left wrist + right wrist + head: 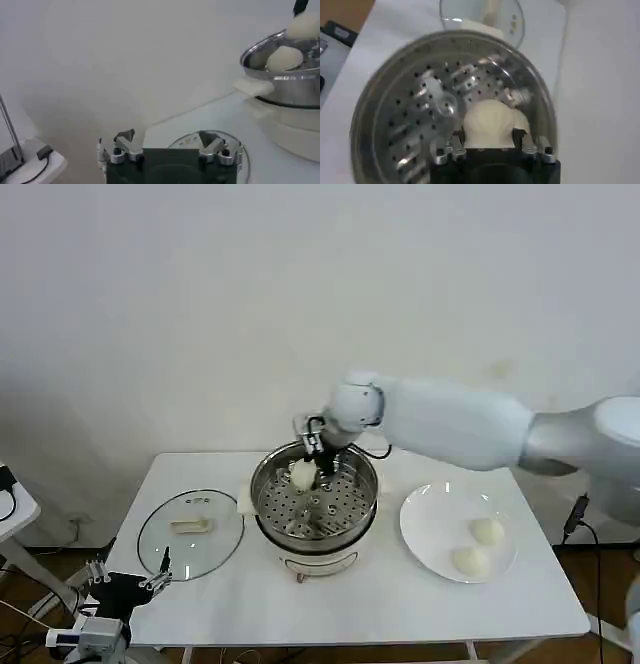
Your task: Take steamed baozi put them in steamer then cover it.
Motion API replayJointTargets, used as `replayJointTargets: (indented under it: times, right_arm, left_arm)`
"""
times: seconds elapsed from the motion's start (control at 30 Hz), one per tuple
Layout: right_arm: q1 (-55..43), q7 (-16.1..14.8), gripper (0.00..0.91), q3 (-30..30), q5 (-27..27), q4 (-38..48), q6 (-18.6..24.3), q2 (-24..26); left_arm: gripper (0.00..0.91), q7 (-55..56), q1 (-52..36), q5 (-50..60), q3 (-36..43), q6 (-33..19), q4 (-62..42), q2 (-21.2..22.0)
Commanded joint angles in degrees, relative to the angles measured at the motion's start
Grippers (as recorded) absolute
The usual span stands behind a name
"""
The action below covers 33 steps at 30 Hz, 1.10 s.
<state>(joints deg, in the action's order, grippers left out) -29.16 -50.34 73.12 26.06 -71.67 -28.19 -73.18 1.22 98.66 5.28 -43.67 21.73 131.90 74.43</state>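
White rectangular tabletop (400, 604) against a plain pale wall; on it we count one steamer, one lid, one plate, and three buns clearly seen from the head. We see the round shiny stainless-steel steamer basket with a perforated floor (330, 519) sitting on a white electric cooker base (318, 561) at the table's middle. Right gripper (312, 459) reaches over the steamer's far-left rim, its fingers (526, 144) clamped on one small smooth cream-white steamed bun (489, 123), held just above the perforated floor. From the left wrist view we make out a bun (284, 58) inside the basket and another pale round shape at the frame edge above it; we cannot tell if that is a separate bun. Two more cream-white buns (487, 531) (468, 560) lie on the flat white round plate (425, 529) right of the steamer, near each other. Round clear glass lid with metal rim and cream bar handle (190, 527) lies flat left of the steamer. Left gripper (128, 579) is held high at the table's front-left edge beside the lid, fingers (125, 142) spread apart, holding nothing.
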Motion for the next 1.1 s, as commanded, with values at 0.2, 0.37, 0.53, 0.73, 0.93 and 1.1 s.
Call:
replayJointTargets:
  times: [0.2,0.37,0.53,0.73,0.93,1.1]
  right_arm:
    - [5.26,0.85,0.625,-0.3,-2.8,11.13,-1.86,-11.48]
    - [5.83,0.91,0.625,-0.76,-3.08,12.62,-1.93,-12.44]
    - [5.94,0.91,0.625,-0.73,-3.61,12.6,-2.15,-12.85]
    - [6.04,0.74,0.635,-0.65,-4.0,12.6,-2.41,-12.66]
    - [5.81,-0.04,0.907,-0.78,-4.4,11.56,-2.06,-11.92]
    - [3.58,0.01,0.907,-0.68,-4.16,9.05,-2.16,-9.66]
  left_arm:
    - [0.907,-0.05,-0.07,-0.03,0.14,-0.01,0.18,0.06]
    - [0.907,-0.06,-0.05,-0.01,0.1,-0.02,0.18,0.01]
    - [0.907,-0.04,-0.15,-0.01,0.12,-0.04,-0.01,0.0]
    - [0.907,-0.04,-0.2,-0.01,0.23,-0.03,0.01,0.14]
    - [0.907,-0.03,-0.01,-0.01,0.24,-0.03,0.08,0.17]
    - [0.907,-0.09,0.02,0.07,0.37,0.0,0.09,0.25]
